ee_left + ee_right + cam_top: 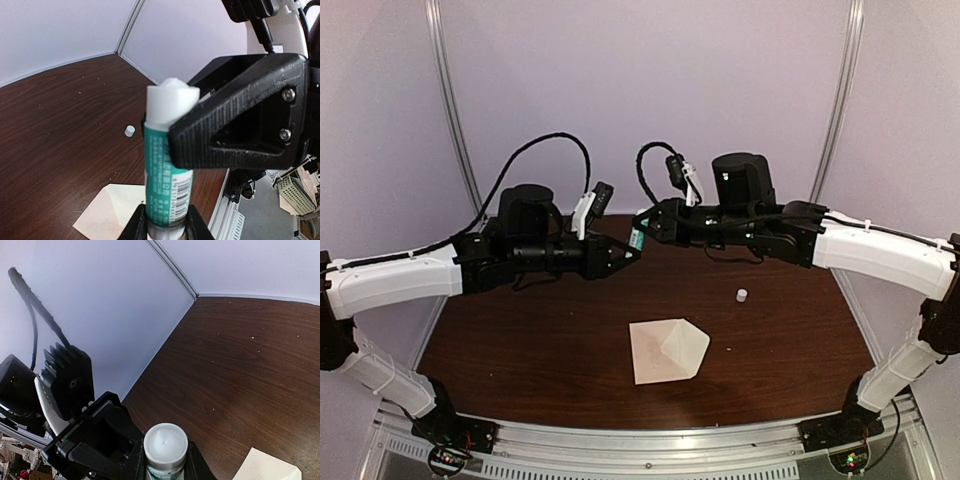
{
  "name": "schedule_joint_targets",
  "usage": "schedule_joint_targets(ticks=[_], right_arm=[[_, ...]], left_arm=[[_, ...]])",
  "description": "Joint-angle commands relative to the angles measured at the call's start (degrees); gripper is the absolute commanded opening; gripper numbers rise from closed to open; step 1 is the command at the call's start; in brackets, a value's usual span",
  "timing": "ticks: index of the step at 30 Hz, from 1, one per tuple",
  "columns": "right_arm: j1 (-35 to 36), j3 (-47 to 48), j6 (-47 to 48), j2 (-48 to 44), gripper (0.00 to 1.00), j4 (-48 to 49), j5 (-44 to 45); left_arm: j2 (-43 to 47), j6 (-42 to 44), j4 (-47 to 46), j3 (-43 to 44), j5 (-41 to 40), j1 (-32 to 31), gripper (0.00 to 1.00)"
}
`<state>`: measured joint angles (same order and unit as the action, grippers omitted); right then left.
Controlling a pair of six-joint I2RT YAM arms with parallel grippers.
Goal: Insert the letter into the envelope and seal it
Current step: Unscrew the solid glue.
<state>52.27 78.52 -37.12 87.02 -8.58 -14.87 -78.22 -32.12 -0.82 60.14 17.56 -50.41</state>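
Note:
A green glue stick (636, 240) hangs in the air above the back of the table, held from both sides. My left gripper (623, 254) is shut on its lower end (165, 222). My right gripper (644, 234) is shut on its upper part, where the bare white tip (171, 102) shows past its black finger (240, 125). In the right wrist view the stick's white end (165, 445) sits between my right gripper's (165, 462) fingers. The pale envelope (667, 350) lies flat near the front, its pointed flap open towards the right. The letter is hidden.
A small white cap (741, 295) stands on the dark wooden table (520, 340), right of centre and behind the envelope; it also shows in the left wrist view as the cap (129, 131). A metal rail (650, 440) runs along the near edge.

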Motion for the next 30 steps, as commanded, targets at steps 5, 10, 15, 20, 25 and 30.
schedule_joint_targets(ticks=[5, 10, 15, 20, 25, 30], right_arm=[[-2.7, -3.2, 4.3, -4.4, 0.22, 4.3, -4.9], [-7.0, -10.5, 2.5, -9.8, 0.63, 14.8, -18.6], [-9.4, -17.7, -1.6, -13.4, 0.84, 29.3, -29.9], [-9.5, -19.9, -8.0, -12.3, 0.85, 42.7, -37.0], [-7.8, -18.7, -8.2, -10.5, 0.86, 45.6, -39.9], [-5.6, -16.2, -9.3, -6.9, 0.77, 46.7, -42.5]], left_arm=[[1.8, -2.6, 0.4, 2.7, -1.4, 0.7, 0.03], [3.8, -4.8, -2.0, 1.9, 2.6, 0.8, 0.03], [5.4, -5.6, -10.0, -0.6, 11.8, 0.8, 0.03], [4.4, -4.4, -11.5, 0.1, 21.2, 0.8, 0.03], [2.9, -4.1, -12.0, 1.1, 26.7, 0.5, 0.03], [2.1, -5.2, -15.8, 1.3, 29.6, -0.3, 0.03]])
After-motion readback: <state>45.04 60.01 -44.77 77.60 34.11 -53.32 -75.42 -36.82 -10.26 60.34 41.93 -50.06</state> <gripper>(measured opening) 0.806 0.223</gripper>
